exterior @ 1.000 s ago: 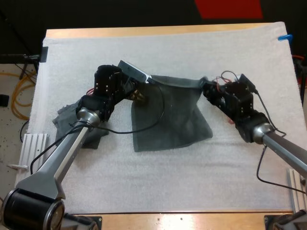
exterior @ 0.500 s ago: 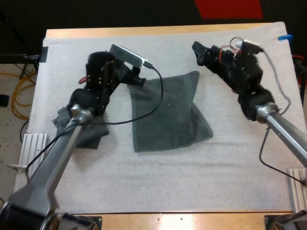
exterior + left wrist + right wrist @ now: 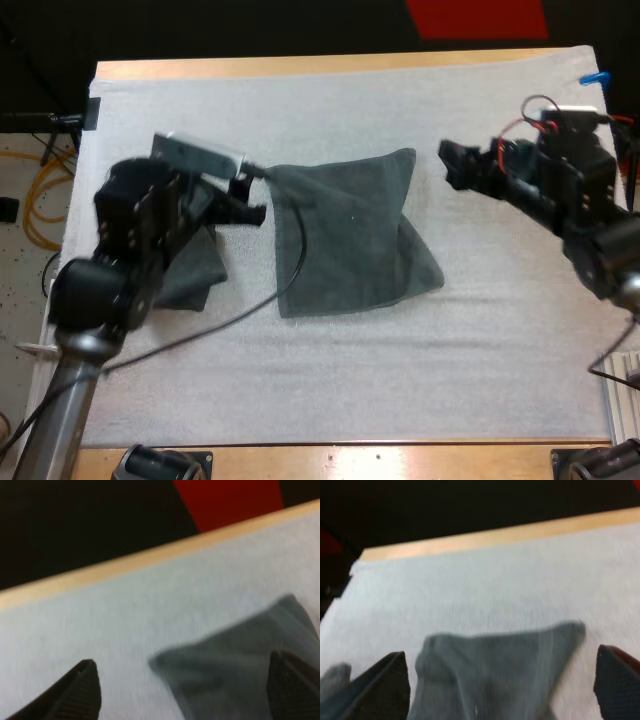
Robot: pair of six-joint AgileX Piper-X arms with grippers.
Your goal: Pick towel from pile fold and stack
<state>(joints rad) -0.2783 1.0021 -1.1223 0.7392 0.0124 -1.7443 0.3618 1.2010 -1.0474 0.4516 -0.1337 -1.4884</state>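
Sizing up the fold: dark grey-green towel [image 3: 345,235] lies mid white mat [image 3: 330,370], skewed, with one near corner sticking out to the right. Left gripper [image 3: 248,200] hovers just beside its far-left corner and right gripper [image 3: 452,166] is near the far-right corner. Both are wide open and hold nothing (wrist views show the fingers clear of the cloth). Crumpled towel [image 3: 195,275] sits under the left arm. My call: pinch both far corners together, catch every layer, pull evenly, and square the edges before letting go.
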